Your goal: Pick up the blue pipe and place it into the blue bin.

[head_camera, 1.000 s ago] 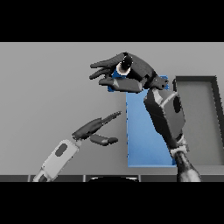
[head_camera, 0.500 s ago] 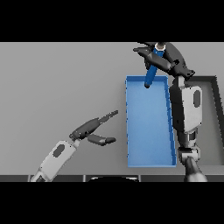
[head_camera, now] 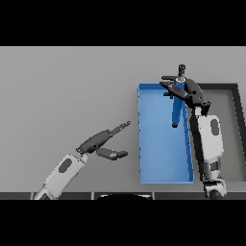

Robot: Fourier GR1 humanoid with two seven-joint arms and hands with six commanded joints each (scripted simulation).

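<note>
- A single blue pipe (head_camera: 176, 109), a slim straight tube with a dark cap at its upper end, hangs nearly upright in the robot's right hand (head_camera: 185, 90), its lower tip over the interior of the blue bin (head_camera: 144, 139).
- The right hand's dark fingers are curled around the pipe's upper section, gripping it at the far right part of the bin; the white and grey right arm (head_camera: 209, 144) rises from the lower edge along the bin's right wall.
- The blue bin is one long rectangular tray with thin upright walls and a flat, smooth floor; whether the pipe's lower tip touches that floor cannot be told, and nothing else is seen inside it.
- A second container, a dark grey rectangular tray (head_camera: 230, 129), sits just beside the blue bin on its right, partly hidden by the arm.
- The left hand (head_camera: 98, 142) hovers over the plain grey counter (head_camera: 62, 91) to the left of the bin, fingers stretched out straight and thumb spread apart below them, holding nothing.
- The counter's surface is matte and uniform grey.
- Count: one pipe, two trays, two hands.
</note>
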